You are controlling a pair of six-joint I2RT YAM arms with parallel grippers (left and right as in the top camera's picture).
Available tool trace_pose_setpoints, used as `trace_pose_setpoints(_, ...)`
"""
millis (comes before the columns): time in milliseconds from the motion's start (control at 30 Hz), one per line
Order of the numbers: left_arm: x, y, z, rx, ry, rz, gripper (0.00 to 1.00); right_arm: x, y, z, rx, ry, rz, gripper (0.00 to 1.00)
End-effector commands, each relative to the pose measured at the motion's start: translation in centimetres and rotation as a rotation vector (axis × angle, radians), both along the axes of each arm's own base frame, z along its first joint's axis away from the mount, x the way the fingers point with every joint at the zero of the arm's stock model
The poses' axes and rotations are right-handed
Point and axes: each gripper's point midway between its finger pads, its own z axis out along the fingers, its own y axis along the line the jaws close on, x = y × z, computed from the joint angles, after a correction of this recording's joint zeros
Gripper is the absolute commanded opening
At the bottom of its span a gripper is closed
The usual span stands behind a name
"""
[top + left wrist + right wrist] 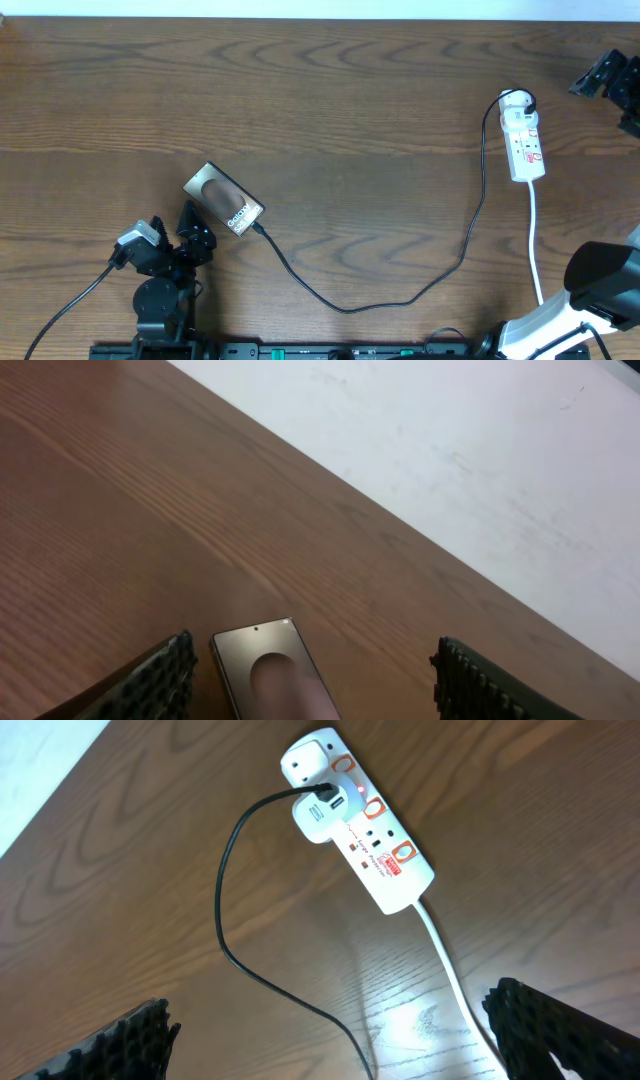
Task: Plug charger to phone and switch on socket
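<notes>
Phone (224, 200) lies flat on the wood counter (300, 100), lower L of centre and turned at an angle, "Galaxy" lettering up. L jaws sit just below-L of it, spread apart w/ nothing gripped. In the L wrist view the phone's (275, 670) top end shows in the gap betw. the two pads, clear of both.

Charger (400, 300) cable starts at the phone's lower-R short edge, dips toward the near edge of the counter, then climbs R to the socket (524, 140). Tip meets the phone edge; can't tell if it is fully seated.

Socket is far R, well apart from the phone, lying lengthwise, red switch marks up. Charger's (225, 910) other end goes into a white adapter (318, 818) plugged into the strip (385, 860). White cord (535, 240) runs from the strip's near end toward the R arm. Switch position: can't tell.

R jaws wide apart, empty, above the counter near the socket, touching neither strip nor cable.
</notes>
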Motion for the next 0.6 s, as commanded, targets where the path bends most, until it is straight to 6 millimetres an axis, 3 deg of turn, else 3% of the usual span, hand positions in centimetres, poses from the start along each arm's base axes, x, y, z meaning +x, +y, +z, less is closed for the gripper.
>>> trace_pose_setpoints(0,0.0,0.3,-1.3,0.007,0.024,0.013,0.74,-0.1,-0.1,0.4,-0.003,-0.008,-0.014,0.99)
trace_pose_setpoints(200,0.1,-0.1,-1.4,0.062,0.034,-0.017,0.74,-0.1,-0.1,0.4,-0.003,-0.008,-0.014,0.99)
trace_pose_setpoints(433,0.3,-4.0,-1.4,0.455,0.039,-0.313,0.75,-0.1,-0.1,0.4,-0.003,-0.008,-0.014,0.99)
trace_pose_setpoints(567,0.3,-3.8,-1.4,0.481,0.042,-0.31,0.75,-0.1,-0.1,0.4,-0.003,-0.008,-0.014,0.99)
